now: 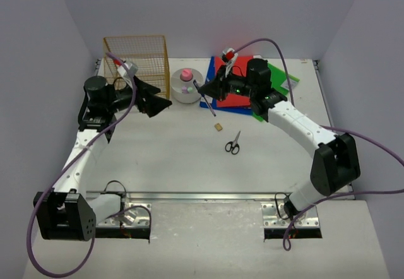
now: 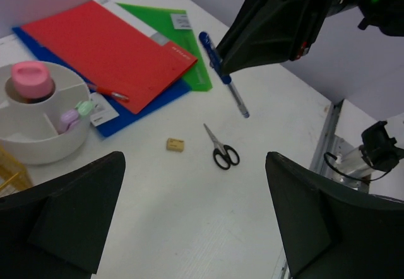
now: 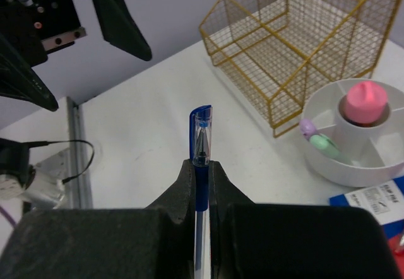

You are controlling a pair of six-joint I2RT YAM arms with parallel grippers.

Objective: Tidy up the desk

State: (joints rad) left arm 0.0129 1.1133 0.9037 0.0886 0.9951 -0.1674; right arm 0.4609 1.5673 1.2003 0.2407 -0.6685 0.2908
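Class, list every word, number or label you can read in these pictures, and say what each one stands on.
No text here can be read for certain.
White sticker on the green folder: print too small to read.
White label on the blue folder: dark print, too blurred to read.

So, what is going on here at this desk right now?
Two robot arms are tidying the desk. The right hand is shut on a blue pen and holds it at a slant near the red folder. The left hand is open and empty, hovering in front of the gold wire rack. The scissors, a small tan block and the round white organizer sit on the desk.
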